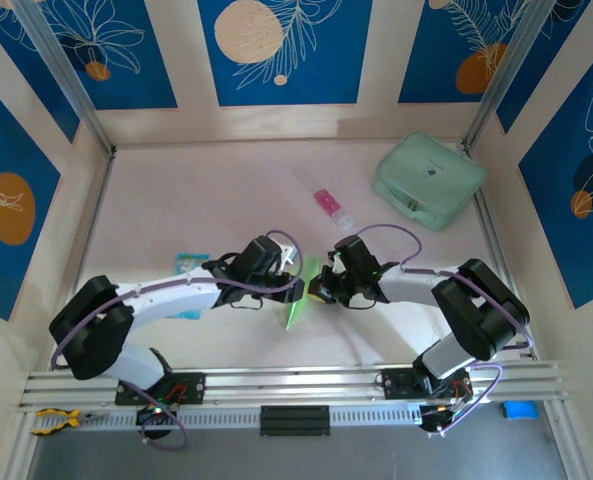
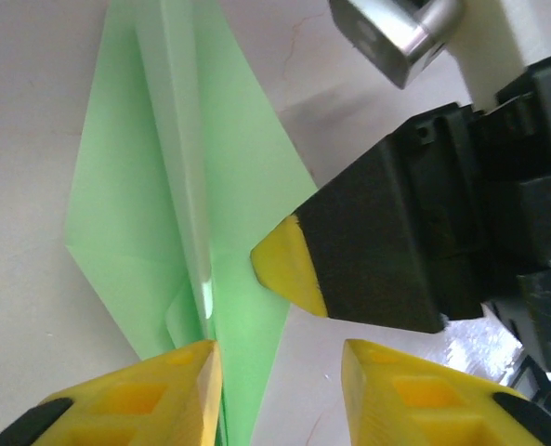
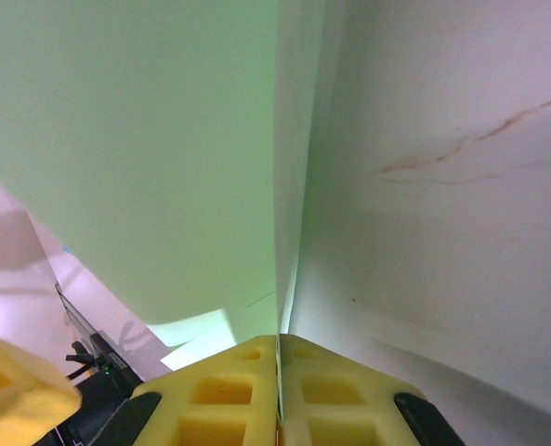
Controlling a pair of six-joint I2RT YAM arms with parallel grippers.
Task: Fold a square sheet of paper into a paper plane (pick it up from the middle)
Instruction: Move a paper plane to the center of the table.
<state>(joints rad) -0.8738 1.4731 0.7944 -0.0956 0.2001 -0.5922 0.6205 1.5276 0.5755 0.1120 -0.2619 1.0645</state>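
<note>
**Right pincer holds the plane, left stands open at its crease**

My right gripper point(image 3: 278, 346) is pressed together. Its two yellow pads point(image 3: 229, 395) meet with a folded edge of the paper plane point(image 3: 145, 139) pinched between them, and the lime-green paper fans away from the tips.

My left gripper point(image 2: 280, 358) is spread, with a clear gap between its pads. In the left wrist view the plane point(image 2: 163, 186) runs lengthwise down into that gap, its centre crease close against the pad on the picture's left. I cannot tell whether it touches that pad. The yellow tip of my right gripper comes in from the right and meets the paper's edge just above my left tips.

From above, the plane point(image 1: 299, 295) hangs between my two grippers, left point(image 1: 292, 282) and right point(image 1: 322, 288), over the near middle of the table point(image 1: 176, 190). Its long axis runs near to far and leans a little, crossing the line that joins my wrists. Both arms are at the paper, but the right carries it and the left is free. I judge that the left needs only a small sideways shift to centre the crease before closing.

Farther out, a blue-and-white packet point(image 1: 191, 262) lies beside my left arm. The pink-and-white tube point(image 1: 331, 205) and the mint-green case point(image 1: 428, 180) sit well apart, toward the far right.
</note>
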